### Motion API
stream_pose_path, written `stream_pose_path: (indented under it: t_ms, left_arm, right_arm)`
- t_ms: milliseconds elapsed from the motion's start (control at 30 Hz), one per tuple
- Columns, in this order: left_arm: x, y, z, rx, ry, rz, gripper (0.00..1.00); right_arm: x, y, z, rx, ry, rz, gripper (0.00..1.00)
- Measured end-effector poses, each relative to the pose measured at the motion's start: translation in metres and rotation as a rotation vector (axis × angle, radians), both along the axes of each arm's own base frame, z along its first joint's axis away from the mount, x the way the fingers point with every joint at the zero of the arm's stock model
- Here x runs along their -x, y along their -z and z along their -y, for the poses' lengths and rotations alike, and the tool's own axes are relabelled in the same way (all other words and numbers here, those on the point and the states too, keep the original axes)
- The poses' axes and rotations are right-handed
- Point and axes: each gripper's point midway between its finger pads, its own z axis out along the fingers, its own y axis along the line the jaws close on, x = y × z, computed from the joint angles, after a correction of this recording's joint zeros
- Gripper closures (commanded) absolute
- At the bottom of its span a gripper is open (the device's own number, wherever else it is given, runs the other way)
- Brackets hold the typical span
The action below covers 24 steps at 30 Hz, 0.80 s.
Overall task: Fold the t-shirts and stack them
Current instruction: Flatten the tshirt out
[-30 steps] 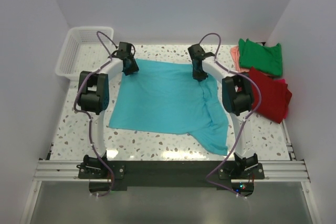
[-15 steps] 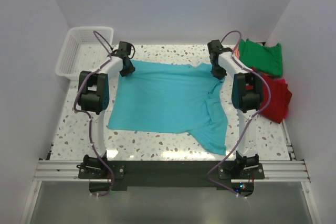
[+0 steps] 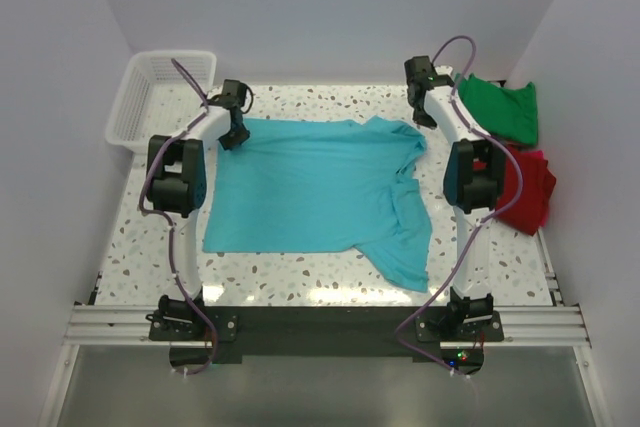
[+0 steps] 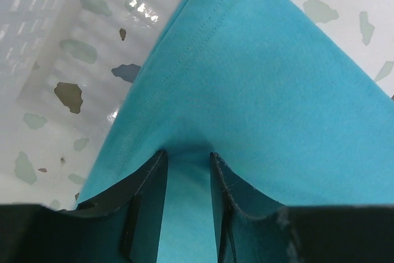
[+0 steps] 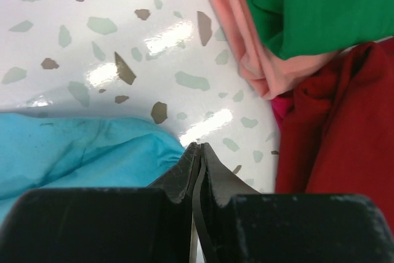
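My left claw rests, part open, on the turquoise t-shirt, spread across the worktop, near its far edge; my right claw, closed beside the cloth, may lift nothing, skewing the fold.

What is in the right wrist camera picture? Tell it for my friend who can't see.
The right gripper is shut, its black jaws pressed together at the bottom, over a white speckled table. The edge of a turquoise t-shirt lies just left of its tip; a green t-shirt, a pink t-shirt under it and a dark red t-shirt fill the right side.
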Motion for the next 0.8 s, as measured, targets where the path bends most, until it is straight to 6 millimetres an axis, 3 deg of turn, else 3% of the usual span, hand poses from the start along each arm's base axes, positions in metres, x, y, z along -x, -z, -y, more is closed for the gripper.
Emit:
stream_pose_path:
  t_ms: [200, 500, 633, 800]
  left_arm:
    - [0.004, 0.000, -0.002, -0.003, -0.004, -0.010, 0.67]
    - [0.020, 0.000, -0.005, 0.007, -0.002, -0.040, 0.69]
    - [0.021, 0.000, -0.002, 0.019, 0.012, -0.035, 0.59]
    - [0.024, -0.001, 0.005, 0.050, 0.076, -0.020, 0.55]
  right_arm:
    - [-0.011, 0.011, -0.023, -0.112, -0.090, 0.014, 0.91]
    - [-0.042, 0.012, -0.071, -0.294, -0.238, 0.089, 0.90]
    - [-0.053, 0.023, -0.098, -0.381, -0.310, 0.094, 0.89]
    - [-0.067, 0.046, -0.122, -0.439, -0.361, 0.085, 0.87]
